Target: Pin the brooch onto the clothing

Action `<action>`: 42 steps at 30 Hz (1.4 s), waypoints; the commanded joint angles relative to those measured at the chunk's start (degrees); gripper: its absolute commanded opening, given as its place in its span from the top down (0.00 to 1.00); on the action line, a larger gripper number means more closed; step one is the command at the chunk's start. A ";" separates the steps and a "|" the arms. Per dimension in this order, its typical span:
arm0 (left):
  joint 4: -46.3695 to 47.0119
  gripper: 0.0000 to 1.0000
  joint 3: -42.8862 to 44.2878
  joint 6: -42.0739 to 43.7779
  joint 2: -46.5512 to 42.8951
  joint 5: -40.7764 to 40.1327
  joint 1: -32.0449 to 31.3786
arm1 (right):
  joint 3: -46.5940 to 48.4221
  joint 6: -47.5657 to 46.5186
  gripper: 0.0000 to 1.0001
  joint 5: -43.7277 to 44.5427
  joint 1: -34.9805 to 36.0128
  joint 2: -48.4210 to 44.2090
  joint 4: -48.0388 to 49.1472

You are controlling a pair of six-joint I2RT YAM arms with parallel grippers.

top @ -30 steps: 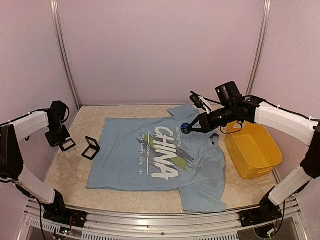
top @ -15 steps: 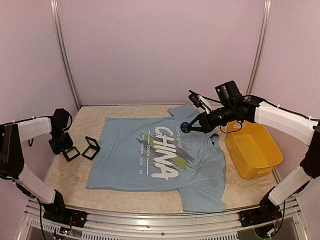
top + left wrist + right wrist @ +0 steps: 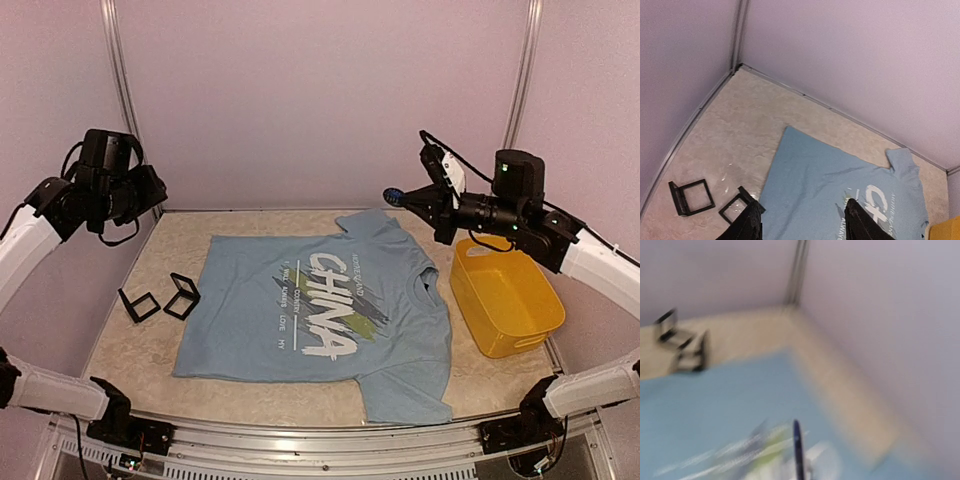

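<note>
The clothing (image 3: pixel 320 310) is a light blue T-shirt with white "CHINA" lettering, lying flat on the table; it also shows in the left wrist view (image 3: pixel 830 180) and, blurred, in the right wrist view (image 3: pixel 715 405). My right gripper (image 3: pixel 408 198) hangs high above the shirt's far collar, shut on the brooch (image 3: pixel 393 194), a small dark blue badge. The right wrist view shows the brooch (image 3: pixel 797 447) edge-on. My left gripper (image 3: pixel 150 188) is raised high at the far left, away from the shirt. Its jaws (image 3: pixel 805 222) stand open with nothing between them.
Two black square-framed cases (image 3: pixel 140 304) (image 3: pixel 182 296) lie on the table just left of the shirt, seen also as cases (image 3: pixel 690 196) (image 3: pixel 737 207) from the left wrist. A yellow bin (image 3: pixel 510 300) stands right of the shirt. Walls close the back and sides.
My left gripper set a black case down beside the other, opened, and rose high. My right gripper lifted the brooch higher above the shirt.
</note>
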 commanded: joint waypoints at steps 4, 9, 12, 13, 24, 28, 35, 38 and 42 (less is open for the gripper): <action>8.09 0.46 14.41 5.98 8.71 9.11 -22.64 | -7.26 -33.75 1.00 1.31 1.35 -5.18 35.14; 16.41 0.42 20.83 9.44 17.47 23.13 -31.83 | -12.27 -70.15 1.00 -4.12 5.32 -3.66 44.13; 21.96 0.35 21.46 9.51 19.66 31.27 -34.11 | -10.93 -77.10 1.00 -2.64 7.24 -2.65 45.02; 23.87 0.32 21.19 9.36 19.66 32.89 -34.60 | -10.93 -79.12 1.00 -3.06 7.73 -2.73 45.17; 34.92 0.30 17.32 7.39 18.38 41.72 -37.54 | -8.51 -99.86 1.00 -0.05 14.66 -1.98 38.05; 31.04 0.51 19.02 7.67 19.71 41.68 -37.53 | -8.18 -99.83 1.00 0.01 15.21 -2.04 38.00; 29.87 0.57 17.50 8.00 19.41 41.28 -37.10 | -8.15 -99.83 1.00 0.00 15.33 -1.89 36.89; 29.20 0.57 17.10 8.25 19.20 41.19 -36.46 | -8.15 -99.98 1.00 0.04 15.41 -1.80 36.83; 27.27 0.56 15.92 7.92 18.52 40.52 -34.38 | -8.30 -100.02 1.00 0.32 15.33 -1.89 36.74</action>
